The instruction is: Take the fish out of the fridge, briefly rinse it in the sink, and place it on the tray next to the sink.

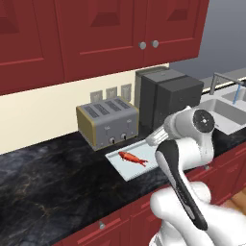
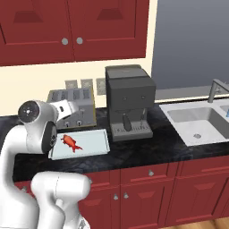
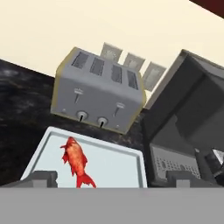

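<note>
Fish (image 3: 76, 158) lies flat on tray (image 3: 122, 168) just near side of toaster (image 3: 98, 89), my claw (image 3: 114, 178) spread wide & empty above it, so I should lift straight up w/o nudging it.

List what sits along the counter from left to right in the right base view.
toaster → tray holding the fish → coffee machine → sink → faucet
</note>
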